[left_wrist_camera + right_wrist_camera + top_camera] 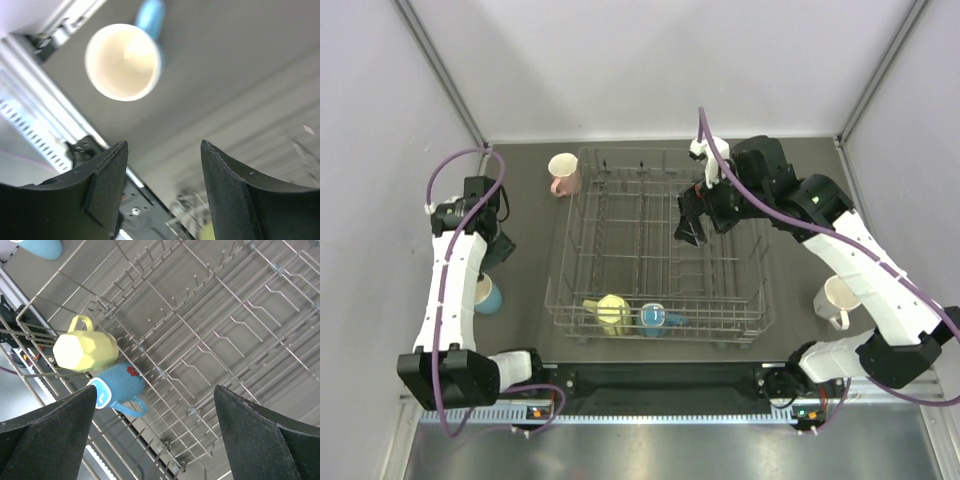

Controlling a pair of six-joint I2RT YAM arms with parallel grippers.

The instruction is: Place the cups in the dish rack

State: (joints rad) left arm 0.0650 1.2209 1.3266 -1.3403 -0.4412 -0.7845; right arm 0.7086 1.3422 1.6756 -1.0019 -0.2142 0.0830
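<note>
Already in rack (620, 151): yellow mug (611, 313), blue mug (653, 318)
Outside rack: pink mug (563, 173), light blue mug (485, 295), white mug (840, 298)
Left gripper (162, 150), right gripper (155, 395): spread, empty

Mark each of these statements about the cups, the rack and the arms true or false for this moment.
1. The yellow cup and the blue cup sit in the dish rack. True.
2. The pink cup is in the rack too. False: it stands on the table, outside the rack's far left corner.
3. The right fingers grip the white cup. False: they are apart and empty over the rack; that cup stands on the table right of it.
4. The light blue cup stands upright on the table. True.
</note>
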